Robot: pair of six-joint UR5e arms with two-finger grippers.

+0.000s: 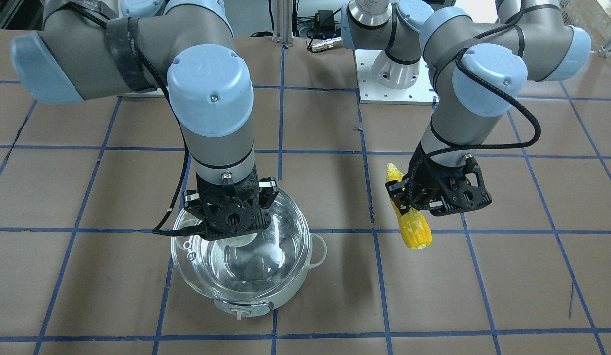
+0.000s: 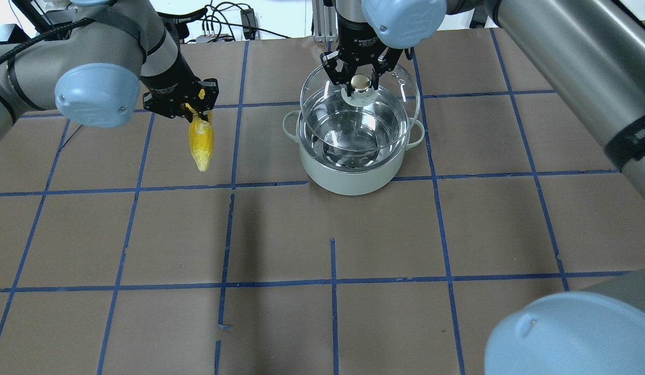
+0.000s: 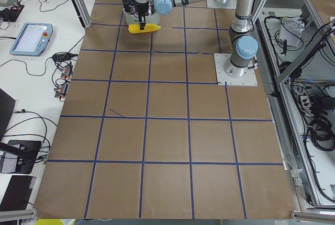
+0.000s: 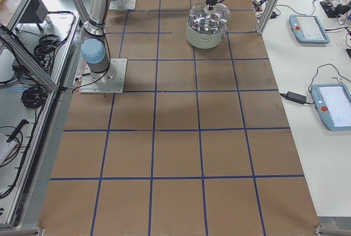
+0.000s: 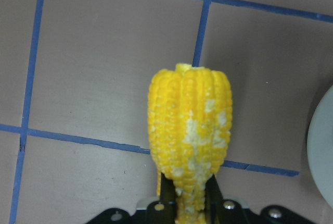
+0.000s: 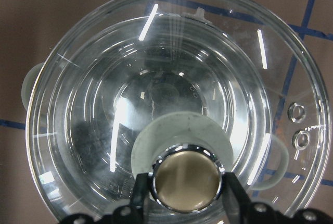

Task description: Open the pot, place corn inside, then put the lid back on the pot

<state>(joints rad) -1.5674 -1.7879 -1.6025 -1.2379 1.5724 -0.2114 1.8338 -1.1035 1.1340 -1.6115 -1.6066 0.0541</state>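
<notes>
My right gripper (image 2: 360, 82) is shut on the lid's beige knob (image 6: 186, 181). It holds the clear glass lid (image 2: 322, 91) lifted a little above the pale mint pot (image 2: 348, 179), slightly offset from it. The pot's steel inside shows through the glass (image 6: 156, 78) and looks empty. The pot (image 1: 266, 306) stands with its control knob facing the front camera. My left gripper (image 2: 196, 107) is shut on the tapered end of the yellow corn (image 2: 201, 143) and holds it off the table, to the pot's left in the overhead view. The corn is in the middle of the left wrist view (image 5: 190, 125).
The brown table carries a blue tape grid (image 2: 332, 284). The left arm's white base plate (image 1: 396, 91) sits at the table's robot side. Tablets (image 4: 309, 27) and cables lie on the white benches beside the table.
</notes>
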